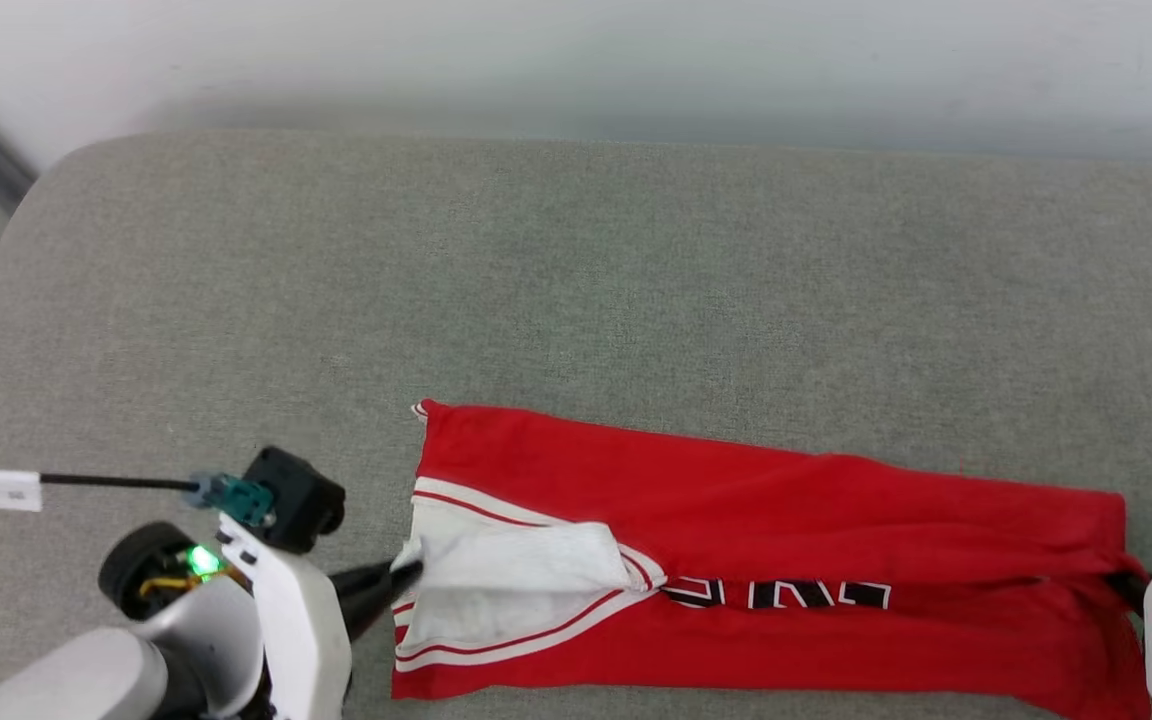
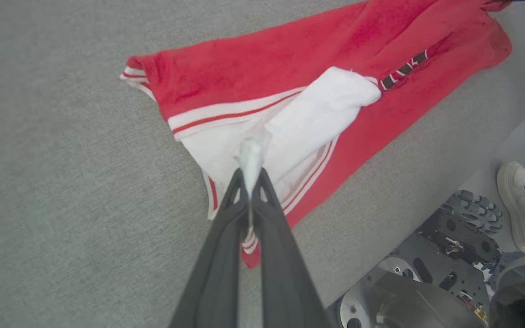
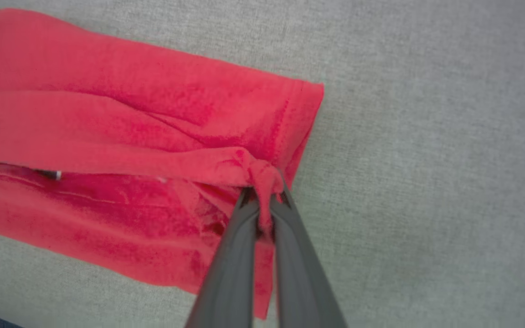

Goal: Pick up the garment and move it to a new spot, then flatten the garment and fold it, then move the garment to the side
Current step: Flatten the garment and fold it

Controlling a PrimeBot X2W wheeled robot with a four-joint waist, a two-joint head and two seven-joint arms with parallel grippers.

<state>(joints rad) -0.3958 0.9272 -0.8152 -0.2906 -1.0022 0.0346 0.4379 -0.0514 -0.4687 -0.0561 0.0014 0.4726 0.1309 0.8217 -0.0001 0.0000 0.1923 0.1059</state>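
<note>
The garment (image 1: 786, 520) lies as a long red band, folded lengthwise, near the front edge of the grey fabric surface (image 1: 576, 280). A white sleeve with red-striped trim is turned over its left end. Black, white-outlined lettering peeks from the fold, probably too hidden to read. The left hand (image 2: 249, 175) pinches the white sleeve edge. The right hand (image 3: 265, 200) pinches bunched red hem at the opposite end.
</note>
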